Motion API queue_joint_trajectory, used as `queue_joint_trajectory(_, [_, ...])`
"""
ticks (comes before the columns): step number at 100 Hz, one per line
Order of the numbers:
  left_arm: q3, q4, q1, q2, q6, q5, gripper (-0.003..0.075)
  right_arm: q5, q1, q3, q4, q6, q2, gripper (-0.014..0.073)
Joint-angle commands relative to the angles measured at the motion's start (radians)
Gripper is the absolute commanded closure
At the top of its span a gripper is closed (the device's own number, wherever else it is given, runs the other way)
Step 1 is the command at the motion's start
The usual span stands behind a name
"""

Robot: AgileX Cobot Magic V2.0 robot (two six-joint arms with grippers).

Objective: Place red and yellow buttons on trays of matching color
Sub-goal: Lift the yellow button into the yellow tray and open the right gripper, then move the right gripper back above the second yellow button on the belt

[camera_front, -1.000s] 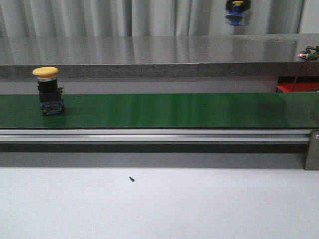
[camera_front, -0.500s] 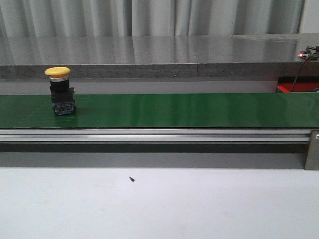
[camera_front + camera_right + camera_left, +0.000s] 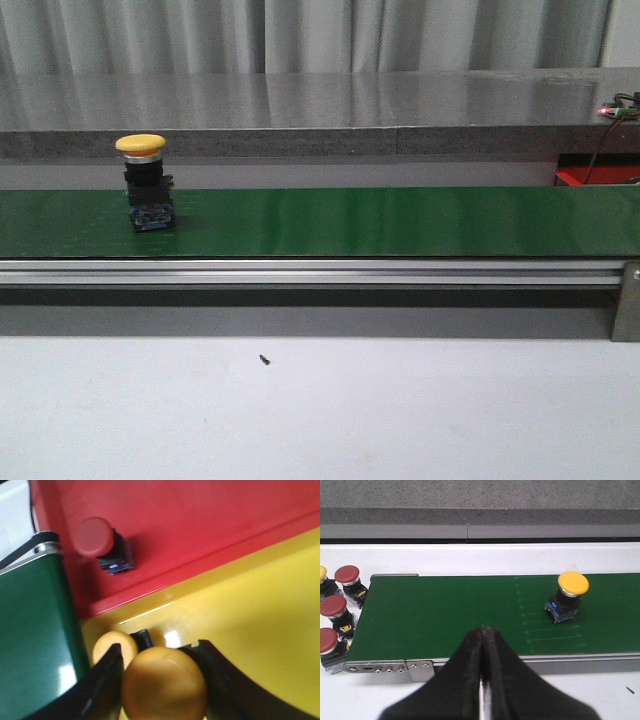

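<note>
One red button (image 3: 102, 542) lies in the red tray (image 3: 200, 525); the right gripper (image 3: 162, 680) pinches a yellow button (image 3: 165, 685) over the yellow tray (image 3: 250, 630); the left gripper (image 3: 482, 635) is pressed together, empty; another yellow button (image 3: 145, 180) waits on the belt (image 3: 400, 220).

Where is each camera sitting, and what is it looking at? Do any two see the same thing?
Front view: behind the table, looking forward across the green belt at a yellow button; no robot part shows.
Left wrist view: on the left arm, looking down past the shut left gripper at the belt, with red buttons beyond its end.
Right wrist view: on the right arm, above the yellow tray and red tray; right gripper holds another yellow button.
Shared: front and left wrist views both show the belt's yellow button.
</note>
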Motion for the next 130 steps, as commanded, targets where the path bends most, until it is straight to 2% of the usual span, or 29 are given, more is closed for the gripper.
queue_joint_trajectory(1, [-0.028,-0.025,-0.007,-0.003,-0.004,-0.063,0.074,-0.15,-0.012,0.033,0.029,0.004,-0.038,0.0382])
queue_joint_trajectory(36, [-0.028,-0.025,-0.007,-0.003,-0.004,-0.063,0.074,-0.283,-0.012,0.069,0.096,0.004,0.135,0.0382])
queue_joint_trajectory(61, [-0.028,-0.025,-0.007,-0.003,-0.004,-0.063,0.074,-0.289,-0.012,0.045,0.104,0.004,0.238,0.0375])
queue_joint_trajectory(68, [-0.028,-0.025,-0.007,-0.003,-0.004,-0.063,0.074,-0.277,-0.012,0.033,0.104,-0.003,0.247,0.0317])
queue_joint_trajectory(80, [-0.028,-0.025,-0.007,-0.003,-0.004,-0.063,0.074,-0.282,-0.012,0.031,0.104,-0.005,0.244,0.0091])
queue_joint_trajectory(87, [-0.028,-0.025,-0.007,-0.003,-0.004,-0.063,0.074,-0.273,-0.012,0.031,0.103,-0.005,0.242,0.0021])
queue_joint_trajectory(106, [-0.028,-0.025,-0.007,-0.003,-0.004,-0.063,0.074,-0.257,-0.012,0.031,0.1,-0.005,0.209,0.0015])
queue_joint_trajectory(130, [-0.028,-0.025,-0.007,-0.003,-0.004,-0.062,0.074,-0.26,-0.011,0.031,0.093,-0.012,0.05,0.0015])
